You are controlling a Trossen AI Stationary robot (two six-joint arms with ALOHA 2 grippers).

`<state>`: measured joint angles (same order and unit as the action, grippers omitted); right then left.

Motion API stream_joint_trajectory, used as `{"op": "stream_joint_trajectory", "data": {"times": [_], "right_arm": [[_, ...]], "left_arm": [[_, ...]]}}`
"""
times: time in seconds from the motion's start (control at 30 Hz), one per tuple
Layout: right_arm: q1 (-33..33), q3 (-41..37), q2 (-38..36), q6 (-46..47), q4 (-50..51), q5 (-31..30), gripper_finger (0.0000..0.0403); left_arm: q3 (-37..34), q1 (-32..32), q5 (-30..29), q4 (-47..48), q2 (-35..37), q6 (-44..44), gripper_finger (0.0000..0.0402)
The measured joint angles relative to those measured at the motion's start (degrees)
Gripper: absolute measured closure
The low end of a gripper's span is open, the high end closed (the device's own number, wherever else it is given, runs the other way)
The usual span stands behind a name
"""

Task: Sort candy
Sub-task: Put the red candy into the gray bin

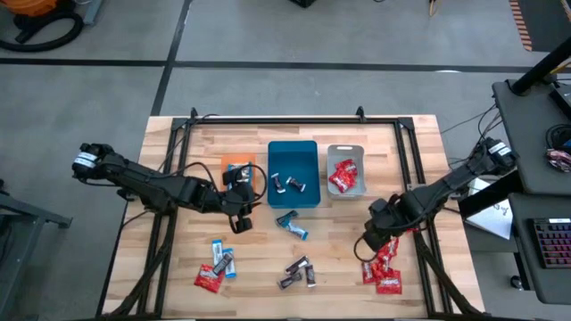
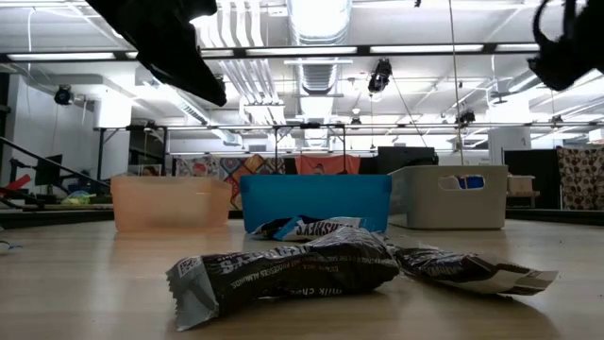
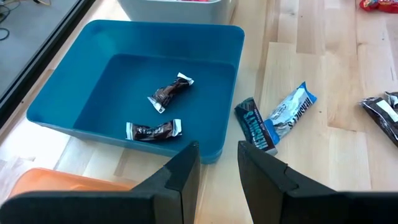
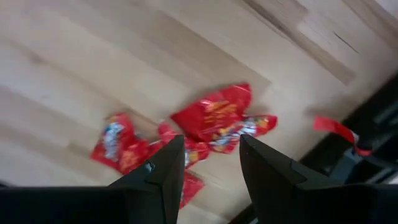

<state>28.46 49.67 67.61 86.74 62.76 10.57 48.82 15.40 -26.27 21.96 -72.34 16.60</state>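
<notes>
Nearest the front edge of the table (image 1: 178,152), we see loose candy still unsorted: a red piece (image 1: 208,280) beside a blue-and-white one (image 1: 219,252) on the left, a cluster of dark brown pieces (image 1: 299,272) in the middle, and a heap of red candies (image 1: 384,272) on the right. From table height, the dark brown wrappers (image 2: 302,269) fill the foreground.

Over that red heap we find the right gripper (image 1: 370,241), hanging just above it without touching; through the right wrist camera its fingers (image 4: 163,171) stand apart with nothing between them, the red wrappers (image 4: 214,118) lying on the wood below.

Farther in, a blue-and-white candy and a dark one with blue lettering lie on the table just in front of the teal tray (image 1: 293,150). We see our left gripper (image 1: 237,212) in front of the orange tray (image 1: 234,163) and left of the teal one; its fingers (image 3: 186,171) are parted and empty, with that pair (image 3: 277,118) just beside them.

Beyond, the teal tray holds two dark brown candies (image 3: 163,112). To its right, the grey tray (image 1: 358,153) holds several red candies (image 1: 343,176). In the orange tray we can see a blue-and-white candy.
</notes>
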Motion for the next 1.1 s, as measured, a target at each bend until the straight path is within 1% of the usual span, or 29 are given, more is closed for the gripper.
{"op": "stream_joint_trajectory", "data": {"times": [0.13, 0.3, 0.37, 0.57, 0.67, 0.8, 0.93, 1.1], "right_arm": [[2.38, -3.35, 0.0, 5.33, -0.15, 0.38, 0.0259], [4.28, -6.26, 0.0, 8.68, -0.73, 1.23, 0.0259], [4.8, -7.49, 0.0, 9.74, -2.43, 1.33, 0.0259], [6.22, -13.1, 0.0, 11.93, -13.0, 1.44, 0.0259], [6.22, -14.85, 0.0, 12.97, -13.72, 1.03, 0.0259], [6.18, -16.24, 0.0, 12.76, -14.03, -1.35, 0.0262], [6.18, -17.41, -0.02, 12.46, -14.37, -1.64, 0.0282], [6.18, -17.92, -0.02, 11.16, -14.8, -2.49, 0.0335]], "left_arm": [[0.0, 0.0, -0.3, 0.0, 0.0, 0.0, 0.0308], [0.0, 0.0, -0.33, -0.04, -0.04, -0.11, 0.0309], [-0.01, 0.0, -0.34, -0.07, -0.04, -0.11, 0.0309], [-0.11, 0.0, -0.36, -0.11, -0.07, 0.39, 0.0309], [-0.11, 0.0, -0.36, -0.11, -0.07, 0.4, 0.0309], [-0.13, 0.0, -0.36, -0.15, -0.07, 0.46, 0.0309], [-0.15, 0.0, -1.52, -0.42, -0.09, 0.5, 0.0309], [-0.17, 0.0, -3.2, -0.42, -0.11, 0.48, 0.0309]]}}
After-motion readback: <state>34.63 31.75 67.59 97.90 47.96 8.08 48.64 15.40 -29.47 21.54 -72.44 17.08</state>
